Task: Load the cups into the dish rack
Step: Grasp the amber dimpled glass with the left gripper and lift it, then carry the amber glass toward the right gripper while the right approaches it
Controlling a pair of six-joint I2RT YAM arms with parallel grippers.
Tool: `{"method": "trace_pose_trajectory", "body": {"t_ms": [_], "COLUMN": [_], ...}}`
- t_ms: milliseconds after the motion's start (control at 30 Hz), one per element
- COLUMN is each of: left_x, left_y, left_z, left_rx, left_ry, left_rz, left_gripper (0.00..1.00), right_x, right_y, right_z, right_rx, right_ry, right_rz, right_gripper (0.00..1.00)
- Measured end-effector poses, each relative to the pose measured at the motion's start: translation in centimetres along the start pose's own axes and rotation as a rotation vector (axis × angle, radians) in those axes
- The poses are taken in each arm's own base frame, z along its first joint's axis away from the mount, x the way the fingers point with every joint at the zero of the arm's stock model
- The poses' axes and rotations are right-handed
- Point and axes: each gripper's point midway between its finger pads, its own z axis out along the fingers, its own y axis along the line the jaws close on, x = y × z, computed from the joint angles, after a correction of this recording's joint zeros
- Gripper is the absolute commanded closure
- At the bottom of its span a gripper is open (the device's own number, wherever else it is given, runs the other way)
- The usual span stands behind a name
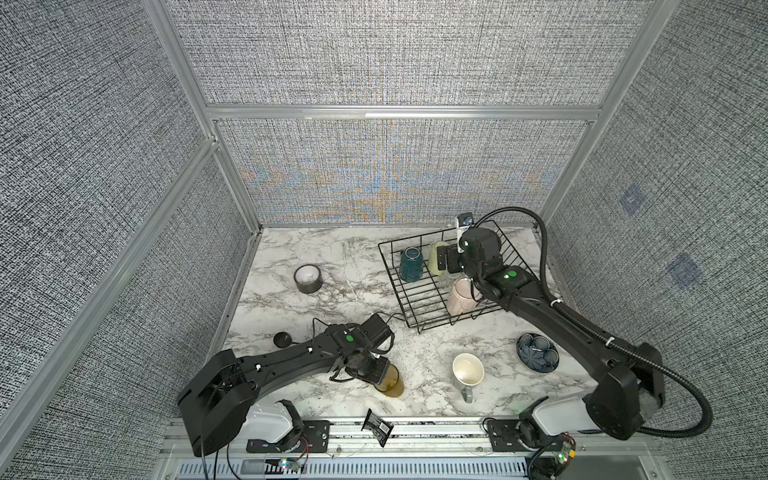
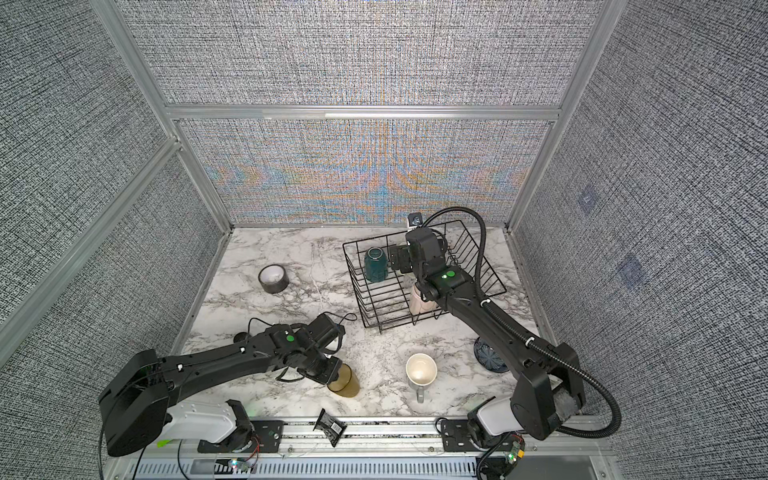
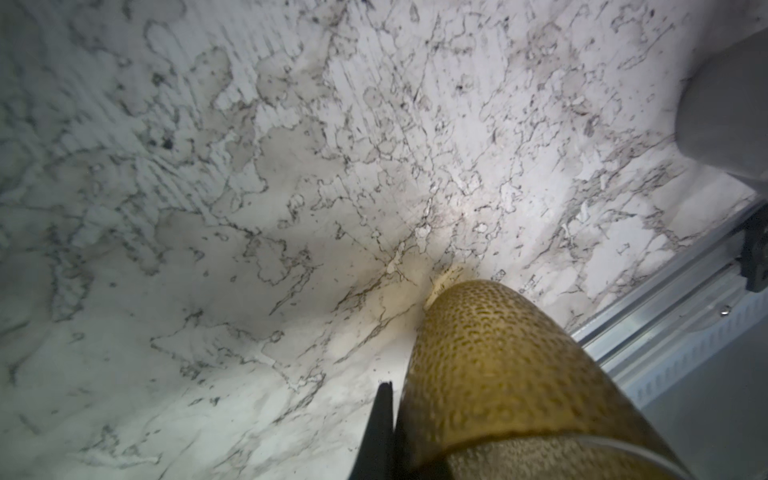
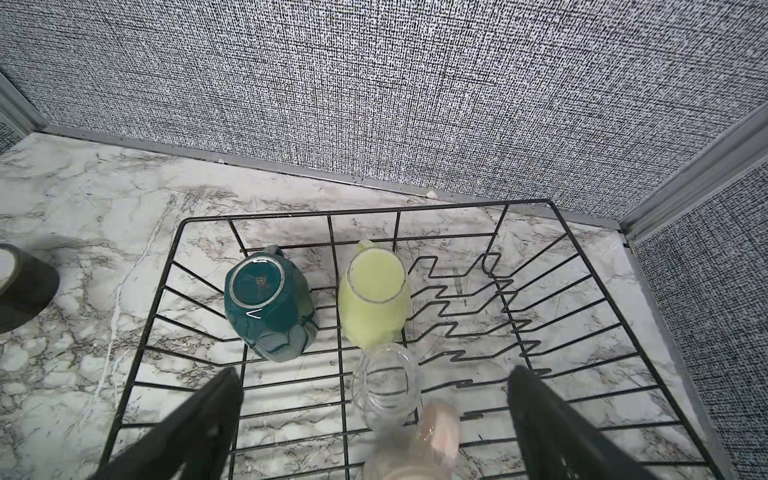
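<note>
The amber glass tumbler (image 1: pixel 392 384) (image 2: pixel 345 384) (image 3: pixel 498 374) stands at the front left of the marble table. My left gripper (image 1: pixel 383 376) (image 2: pixel 334 374) is shut on its wall near the rim; only one finger (image 3: pixel 381 419) shows. The grey mug (image 1: pixel 467 372) (image 2: pixel 420 371) stands upright at front centre. In the dish rack (image 1: pixel 399 286) (image 2: pixel 353 286) (image 4: pixel 332 214) are the teal mug (image 1: pixel 411 264) (image 4: pixel 270 307) and light green mug (image 1: pixel 434 259) (image 4: pixel 374 303), both upside down, the small clear glass (image 4: pixel 386 382) and the pink mug (image 1: pixel 459 297) (image 4: pixel 440 432). My right gripper (image 1: pixel 446 262) (image 4: pixel 376 374) hangs open above them.
A black tape roll (image 1: pixel 308 278) (image 4: pixel 20 286) sits left of the rack. A dark blue patterned bowl (image 1: pixel 538 352) lies under my right arm. A small black round object (image 1: pixel 283 340) lies by my left arm, and a black packet (image 1: pixel 377 426) on the front rail. Fabric walls enclose three sides.
</note>
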Motion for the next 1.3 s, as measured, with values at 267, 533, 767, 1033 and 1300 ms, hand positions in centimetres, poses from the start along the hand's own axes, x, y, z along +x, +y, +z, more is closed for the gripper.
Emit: {"method": "trace_pose_trajectory", "body": {"t_ms": [267,533,767,1033,1300], "left_x": [-0.9,-4.2,-7.3,-8.5,-8.2], "left_y": [-1.3,-3.2,-4.2,-5.9,-7.3], "left_z": [-2.5,-9.0,-14.1,-16.8,-18.3], "left_rx": [0.041,0.259,0.565,0.803,0.946], "left_ry": [-0.061,-0.237,-0.328,-0.300,-0.257], "left_rz": [0.027,-0.019,-0.112,-0.092,-0.065], "left_gripper": [1.00,1.00,1.00,1.00,1.00], "right_x": [1.5,2.1,3.8,5.5,7.3], "right_y": [-0.3,3.0,8.5,12.2,14.3], "right_z": [-0.3,-2.9,-8.2,-14.7,-17.5], "right_rx": [0.000,-0.254,-0.666,-0.992,-1.148], "right_ry": [0.016,-0.030,-0.237,-0.561,-0.665], "right_rz": [-0.001,-0.027,-0.188,-0.446,-0.674], "right_gripper": [0.01,0.01,0.01,0.01,0.01]}}
